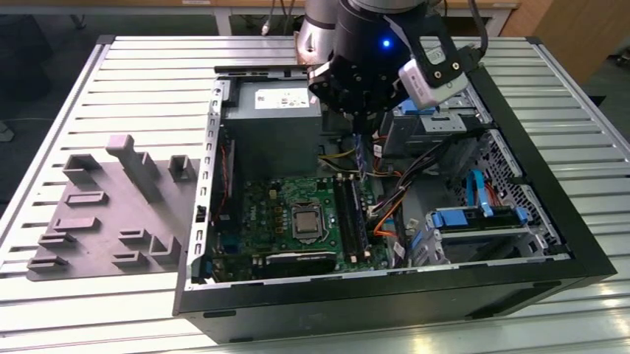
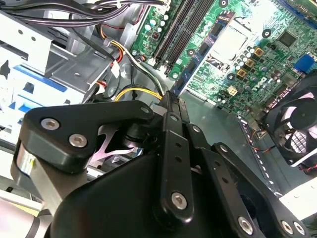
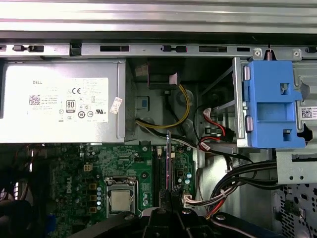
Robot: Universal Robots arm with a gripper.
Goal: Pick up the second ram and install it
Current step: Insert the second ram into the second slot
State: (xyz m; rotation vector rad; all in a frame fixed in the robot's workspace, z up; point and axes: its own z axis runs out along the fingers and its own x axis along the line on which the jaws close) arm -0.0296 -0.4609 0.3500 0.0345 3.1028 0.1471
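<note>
While end effector [image 1: 362,136] pinches second ram [image 1: 362,156] — exterior view adds grey tray [image 1: 103,214].

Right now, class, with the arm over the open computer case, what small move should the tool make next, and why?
Probably a short, straight descent. The tool holds the second ram upright on its edge, hanging above the green motherboard and roughly in line with its long black memory slots. The stick's lower edge appears clear of the slots, so lowering it should bring it to them.

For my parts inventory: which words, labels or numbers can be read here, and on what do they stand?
White label on the power supply: print too small to read.
Small sticker beside it: blurred, unreadable.
White label by the blue bracket: too small to read.
</note>
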